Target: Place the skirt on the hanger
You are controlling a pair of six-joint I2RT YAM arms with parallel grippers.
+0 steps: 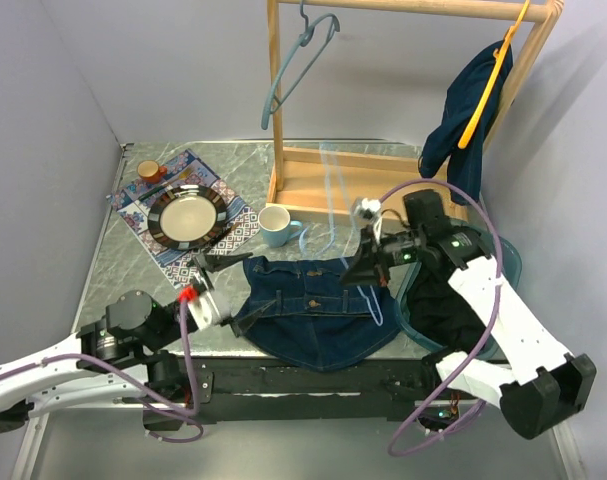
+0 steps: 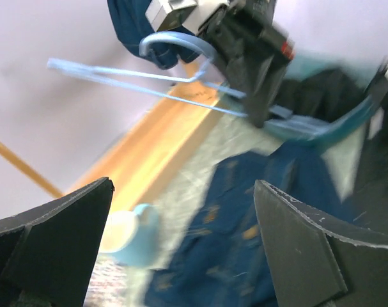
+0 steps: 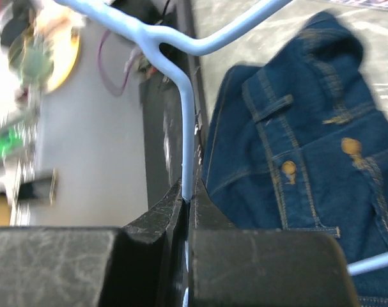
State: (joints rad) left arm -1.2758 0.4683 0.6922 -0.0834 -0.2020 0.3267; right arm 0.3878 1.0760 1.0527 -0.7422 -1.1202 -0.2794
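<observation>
The blue denim skirt (image 1: pixel 313 310) lies flat on the table near the front edge, button front up. It also shows in the right wrist view (image 3: pixel 309 141) and, blurred, in the left wrist view (image 2: pixel 245 230). My right gripper (image 1: pixel 368 262) hovers over the skirt's far right edge. It is shut on the thin light-blue hanger (image 1: pixel 330 205), whose wire runs out from between the jaws (image 3: pixel 184 96) and shows in the left wrist view (image 2: pixel 149 77). My left gripper (image 1: pixel 238 290) is open and empty at the skirt's left edge (image 2: pixel 181 249).
A wooden rack (image 1: pixel 283 190) stands at the back, with a teal hanger (image 1: pixel 301 60) and a yellow hanger bearing a dark blue garment (image 1: pixel 473 110). A blue mug (image 1: pixel 274 226), a plate (image 1: pixel 186 216) on a placemat and a small cup (image 1: pixel 149 171) stand at left. A teal basket of dark clothes (image 1: pixel 438 315) is at right.
</observation>
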